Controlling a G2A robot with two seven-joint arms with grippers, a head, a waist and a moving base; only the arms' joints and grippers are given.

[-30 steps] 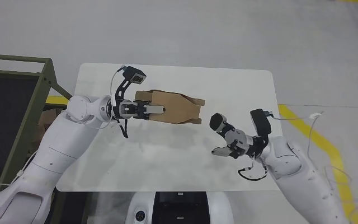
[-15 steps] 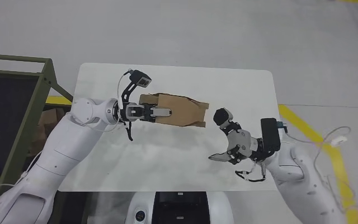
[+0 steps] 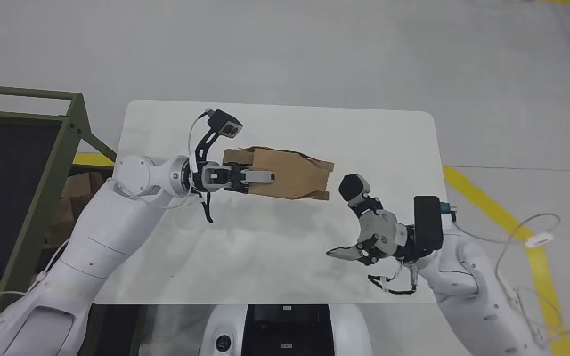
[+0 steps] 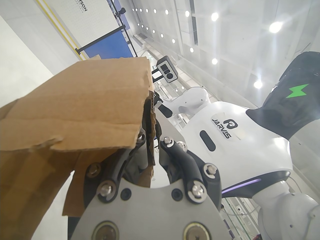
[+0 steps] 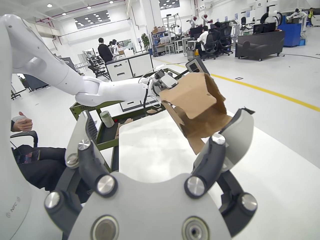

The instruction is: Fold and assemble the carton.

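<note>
A brown cardboard carton [image 3: 289, 173], partly folded with loose flaps, is held above the white table [image 3: 267, 258] near its middle. My left gripper [image 3: 252, 177] is shut on the carton's left end; in the left wrist view its fingers [image 4: 147, 148] pinch a corrugated flap of the carton [image 4: 75, 116]. My right gripper [image 3: 347, 221] stands open to the right of the carton and a little nearer the front edge, with nothing between its fingers. In the right wrist view the carton [image 5: 197, 106] hangs just beyond the open right gripper [image 5: 162, 123].
A dark green cart [image 3: 36, 169] stands off the table's left side, holding cardboard pieces and a small can [image 5: 107, 118]. Yellow floor lines [image 3: 485, 209] run to the right of the table. Bare table surface lies in front of the carton.
The left arm shifted the carton slightly to the right. The right gripper drew back toward the front edge and turned.
</note>
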